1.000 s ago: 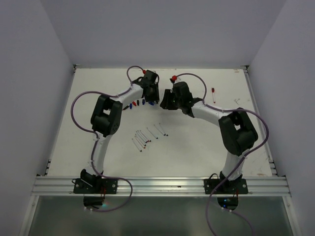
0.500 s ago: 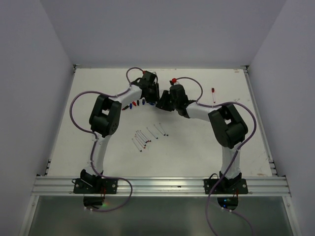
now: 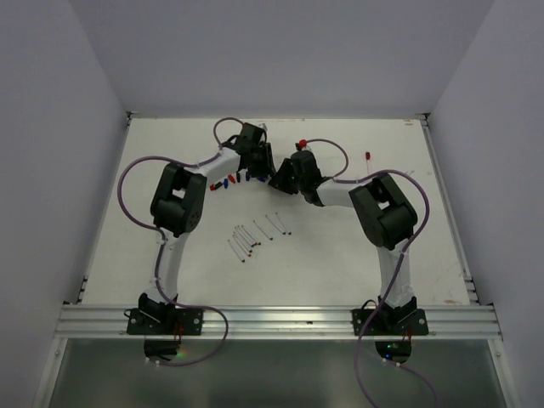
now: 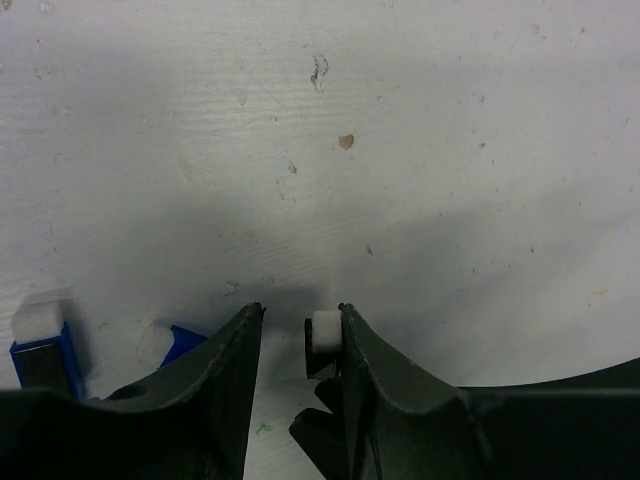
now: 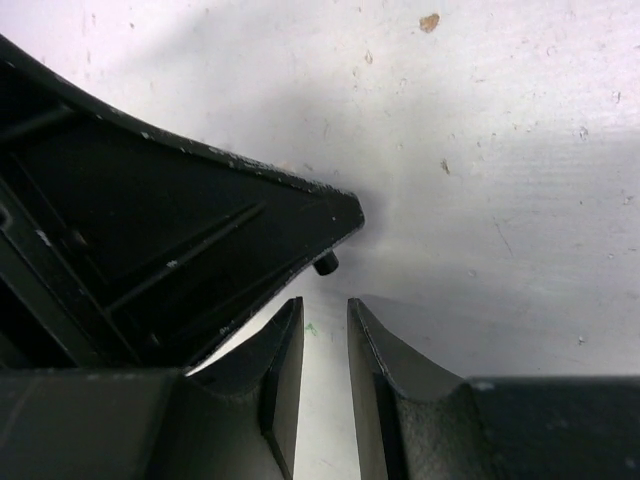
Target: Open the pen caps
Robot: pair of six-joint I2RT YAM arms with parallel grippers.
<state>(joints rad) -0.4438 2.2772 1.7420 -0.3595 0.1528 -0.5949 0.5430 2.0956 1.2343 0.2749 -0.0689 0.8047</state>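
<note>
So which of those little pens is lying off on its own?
The red-ended pen, alone towards the far right of the white table. The other pens lie bunched together in the middle.
</note>
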